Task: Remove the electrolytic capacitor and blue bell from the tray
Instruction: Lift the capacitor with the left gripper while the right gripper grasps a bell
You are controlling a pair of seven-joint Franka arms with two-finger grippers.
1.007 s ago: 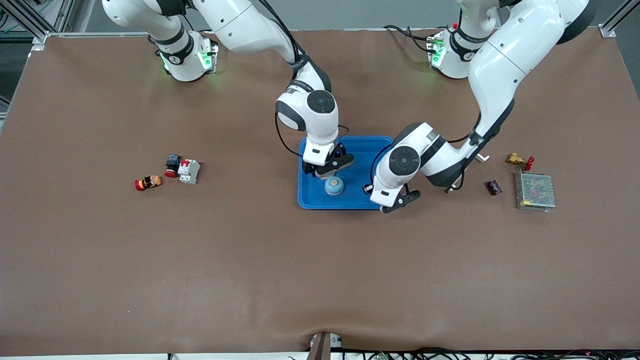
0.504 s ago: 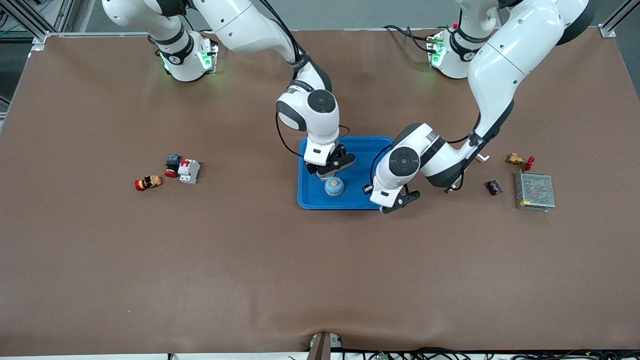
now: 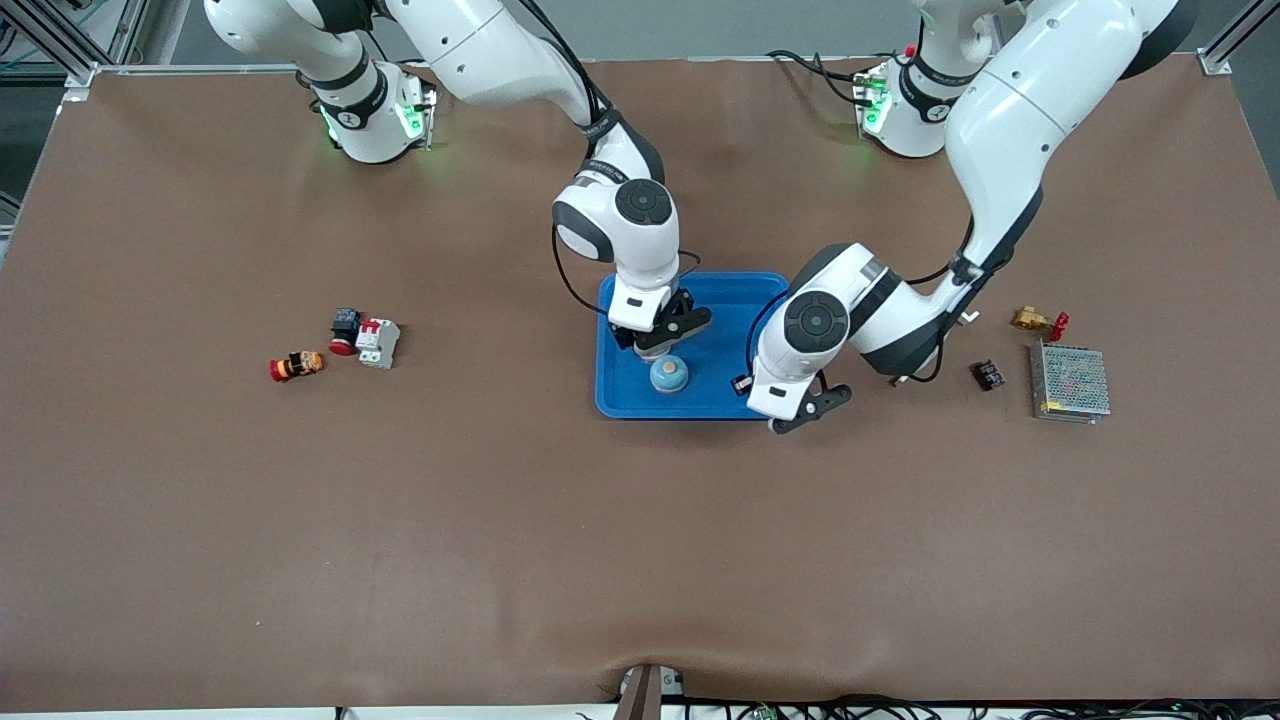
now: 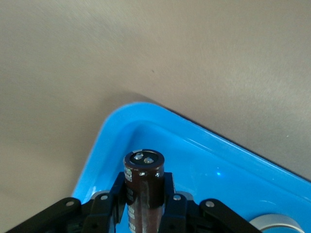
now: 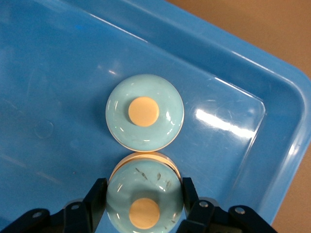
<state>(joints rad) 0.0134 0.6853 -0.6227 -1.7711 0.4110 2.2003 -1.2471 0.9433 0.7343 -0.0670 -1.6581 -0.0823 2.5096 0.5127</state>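
Spanning the whole front view is the brown table (image 3: 500, 520), and both arms reach down from the top of the frame to its centre, where the blue tray (image 3: 720, 300) lies.

The right gripper (image 3: 655, 340) is low inside the tray. Its fingers (image 5: 97, 194) are closed on either side of the blue bell (image 5: 141, 179), a pale dome with a tan button. Whether the bell has left the tray floor I cannot tell. A second bell (image 5: 145, 112) of the same kind sits on the tray floor just beside the held one, nearer the front camera.

The left gripper (image 4: 143, 204) hangs over the tray corner at the lower edge of the tray, toward the left arm's end of the table. It is clamped on the electrolytic capacitor (image 4: 143, 167), a dark brown cylinder that juts out past the fingertips (the front view hides it under the wrist).

Risks from here, as I judge them:
- The dome is smooth and round, so the fingers bear on curved sides and it could squirt out on the lift.
- A sideways move of the right gripper before it rises could shove the second bell, or catch the raised rim.
- Most of the capacitor's length sticks out of the grip, so a quick swing could tilt it or let it slide out.
- The two wrists are close together over the tray, so crossing paths could bring them into contact.
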